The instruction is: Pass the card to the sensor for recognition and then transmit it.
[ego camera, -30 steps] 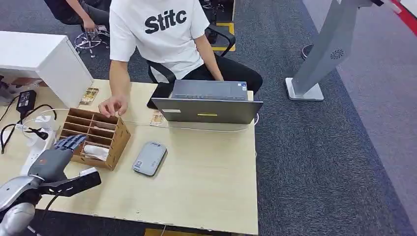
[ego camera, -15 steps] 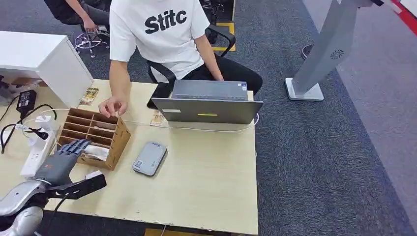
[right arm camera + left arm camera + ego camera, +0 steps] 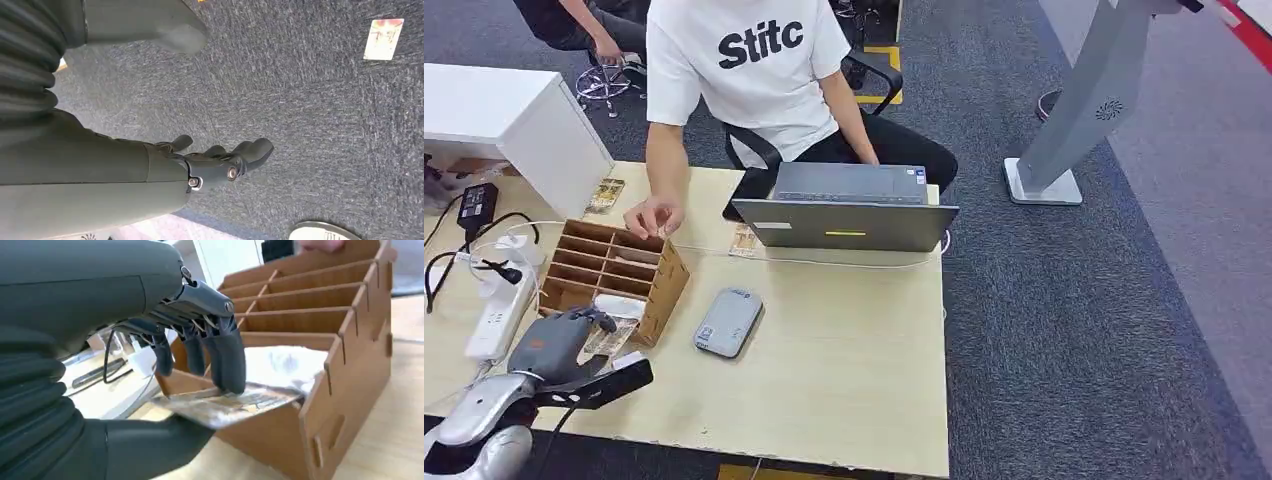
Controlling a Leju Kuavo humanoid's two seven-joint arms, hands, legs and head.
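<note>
**Card Extraction from Organizer: Grip and Withdrawal Procedure**

The work surface is a light wooden desk [image 3: 844, 340] on dark grey carpet. A person in a white T-shirt [image 3: 749, 60] sits behind an open laptop [image 3: 849, 215] at the far edge. A brown slotted organizer [image 3: 614, 275] stands at the desk's left, with a power strip [image 3: 496, 318] beside it.

**Current state**
- The left hand [image 3: 559, 345] is at the organizer's nearest slot. In the left wrist view its fingers [image 3: 227, 360] press down on top of the card [image 3: 225, 402] while the thumb lies beneath it. The card is pinched and juts from the slot mouth, roughly level.
- More pale, wrapped cards appear to lie in the same slot behind it.
- The right hand [image 3: 220, 165] hangs above the carpet, fingers loosely curled, holding nothing.
- The grey sensor [image 3: 728, 322] lies flat on the desk just right of the organizer.

**Recommended execution**
1. Maintain the pinch. The card looks glossy and may slip.
2. Draw it straight out along the slot to avoid snagging the divider or dragging the organizer.
3. Carry it right, keeping it flat, and present it close above the sensor.

**Caution**
The person's hand [image 3: 652, 215] rests at the organizer's far edge, so the carry path should stay low and near.
</note>
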